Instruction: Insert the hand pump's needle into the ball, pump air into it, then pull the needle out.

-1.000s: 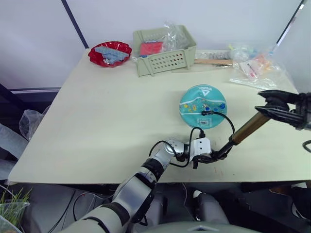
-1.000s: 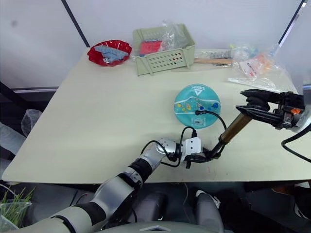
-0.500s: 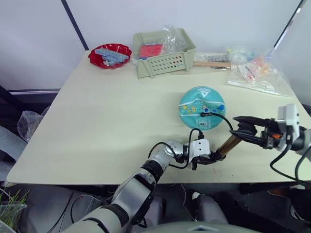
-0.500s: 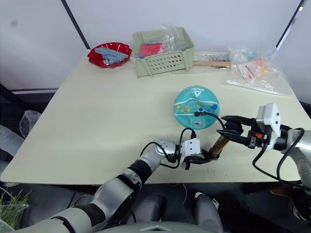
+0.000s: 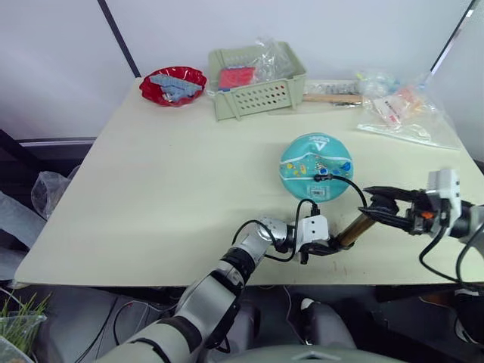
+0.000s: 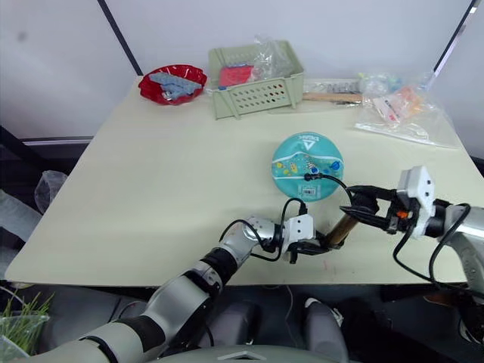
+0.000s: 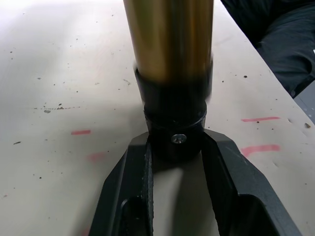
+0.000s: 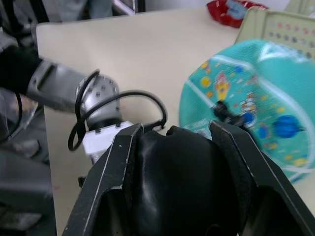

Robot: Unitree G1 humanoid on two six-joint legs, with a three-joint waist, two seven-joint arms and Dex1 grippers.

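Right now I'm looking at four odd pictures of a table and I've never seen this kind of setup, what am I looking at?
A humanoid robot, seen through its own cameras. Two pictures come from its head, looking down over a table; the other two come from cameras on its wrists.

The left gripper clamps the black base of a gold pump; the right gripper grips its handle end. The pump's hose loops to a needle stuck in a teal ball. Farther back sit a red bowl, a green basket and plastic bags.
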